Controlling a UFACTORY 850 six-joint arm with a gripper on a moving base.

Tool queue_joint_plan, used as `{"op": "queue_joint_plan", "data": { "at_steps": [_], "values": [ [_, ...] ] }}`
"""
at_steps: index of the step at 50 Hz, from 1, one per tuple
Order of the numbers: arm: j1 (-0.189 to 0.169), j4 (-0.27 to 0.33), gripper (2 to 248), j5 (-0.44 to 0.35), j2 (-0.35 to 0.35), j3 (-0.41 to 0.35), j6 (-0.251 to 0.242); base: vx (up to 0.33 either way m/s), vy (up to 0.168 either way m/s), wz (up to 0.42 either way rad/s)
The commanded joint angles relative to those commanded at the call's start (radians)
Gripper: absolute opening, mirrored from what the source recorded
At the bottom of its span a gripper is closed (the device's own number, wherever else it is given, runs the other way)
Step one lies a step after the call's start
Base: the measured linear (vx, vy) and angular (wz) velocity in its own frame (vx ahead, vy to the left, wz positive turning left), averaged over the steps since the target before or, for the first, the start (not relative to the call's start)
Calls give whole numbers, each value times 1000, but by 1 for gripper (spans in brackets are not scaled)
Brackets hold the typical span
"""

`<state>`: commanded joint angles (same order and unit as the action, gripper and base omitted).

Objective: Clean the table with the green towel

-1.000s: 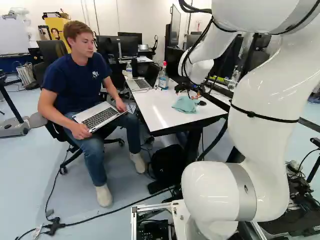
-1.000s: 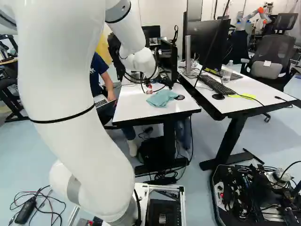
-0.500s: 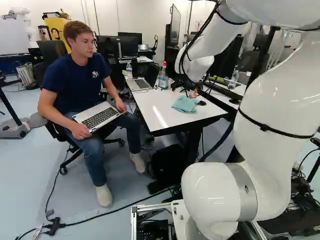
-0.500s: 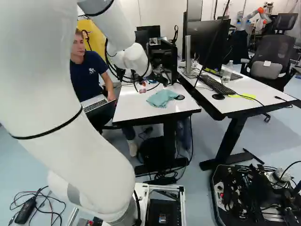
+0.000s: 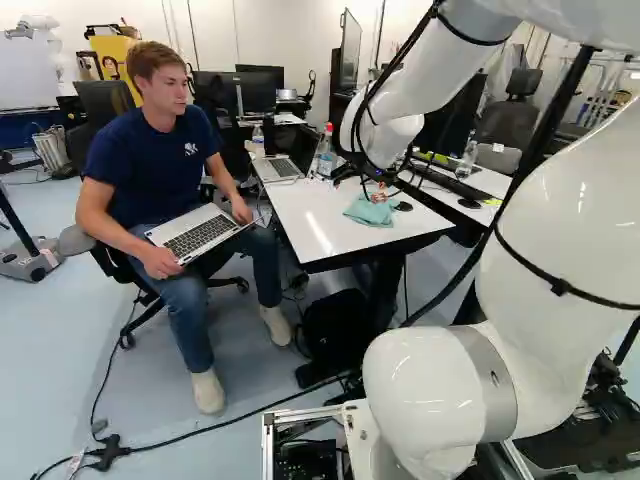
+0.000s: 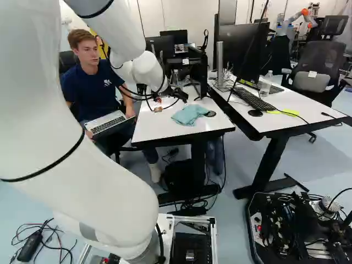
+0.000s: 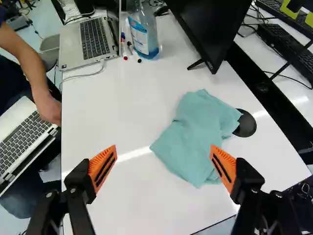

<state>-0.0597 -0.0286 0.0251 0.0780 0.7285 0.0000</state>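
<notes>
Claw (image 6: 168, 102) stood open over the table (image 7: 107, 117), orange pads (image 7: 102, 166) well apart. Towel (image 7: 193, 134) lay rumpled on the tabletop ahead, just beside a black disc (image 7: 246, 123). Farther out: monitor (image 7: 210, 29), bottle (image 7: 143, 35), open laptop (image 7: 85, 46).

Passage over tabletop (image 7: 112, 112) between bottle (image 7: 142, 34) and towel (image 7: 195, 137); monitor (image 7: 210, 29), laptop (image 7: 88, 41) obstruct beyond.

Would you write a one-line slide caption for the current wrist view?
Open claw poised above the white table, with the rumpled green towel ahead, beside a round black disc.
</notes>
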Motion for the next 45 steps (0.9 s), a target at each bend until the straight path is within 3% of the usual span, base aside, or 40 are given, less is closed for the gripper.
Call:
{"op": "queue_joint_plan", "data": {
  "at_steps": [21,45],
  "values": [
    [54,0,247,0,47,-44,0,0,0,0],
    [58,1,247,-16,51,-56,0,0,0,0]
  ]
}}
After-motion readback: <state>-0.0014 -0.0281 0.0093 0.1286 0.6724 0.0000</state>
